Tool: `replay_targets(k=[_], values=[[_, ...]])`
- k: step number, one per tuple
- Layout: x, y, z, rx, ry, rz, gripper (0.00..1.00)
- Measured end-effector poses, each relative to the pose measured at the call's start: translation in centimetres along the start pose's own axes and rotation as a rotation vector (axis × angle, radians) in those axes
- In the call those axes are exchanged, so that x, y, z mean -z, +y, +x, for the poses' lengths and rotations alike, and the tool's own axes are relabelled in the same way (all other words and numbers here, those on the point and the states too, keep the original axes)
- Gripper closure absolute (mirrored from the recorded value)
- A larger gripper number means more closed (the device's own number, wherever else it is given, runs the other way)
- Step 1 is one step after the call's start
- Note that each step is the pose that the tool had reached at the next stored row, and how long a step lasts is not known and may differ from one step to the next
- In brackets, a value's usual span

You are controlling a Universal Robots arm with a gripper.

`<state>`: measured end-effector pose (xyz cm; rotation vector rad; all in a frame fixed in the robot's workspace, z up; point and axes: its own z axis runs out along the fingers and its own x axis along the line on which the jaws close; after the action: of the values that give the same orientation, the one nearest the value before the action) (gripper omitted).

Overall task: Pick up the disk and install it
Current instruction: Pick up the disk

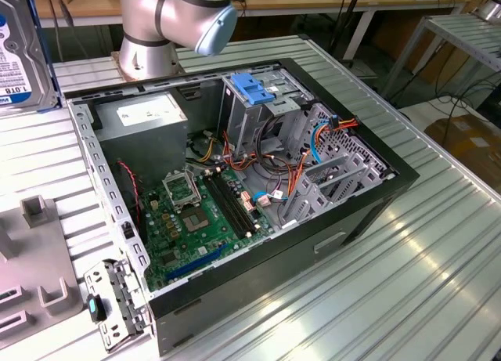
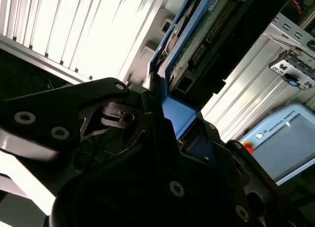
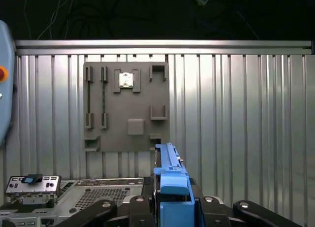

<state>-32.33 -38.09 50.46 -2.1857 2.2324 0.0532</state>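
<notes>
The disk (image 1: 19, 55) hangs in the air at the exterior view's upper left, label side showing white with a dark blue band. In the second wrist view the disk (image 2: 206, 30) shows its green circuit-board side and a blue side rail. My gripper (image 2: 172, 121) is shut on that blue-railed end. In the first wrist view the disk (image 3: 171, 175) stands edge-on between my gripper's (image 3: 172, 202) black fingers (image 3: 138, 207), above the ribbed metal table (image 3: 246, 118).
An open computer case (image 1: 368, 212) lies on the table with motherboard (image 1: 200, 212), cables, a grey power supply (image 1: 149, 114) and a drive cage holding a bare blue bracket (image 1: 250, 87). A grey fixture plate (image 3: 125, 106) sits beside the case. A teach pendant (image 2: 285, 138) lies nearby.
</notes>
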Motion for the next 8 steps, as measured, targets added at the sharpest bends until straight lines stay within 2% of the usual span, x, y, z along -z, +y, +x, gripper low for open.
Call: replay_targets(k=[1, 3, 8], values=[[-0.01, -0.02, 0.4, 0.0, 0.0, 0.0, 0.63], [-0.03, -0.16, 0.73, 0.0, 0.0, 0.0001, 0.63], [-0.09, -1.96, 0.96, 0.0, 0.0004, -0.0001, 0.63]])
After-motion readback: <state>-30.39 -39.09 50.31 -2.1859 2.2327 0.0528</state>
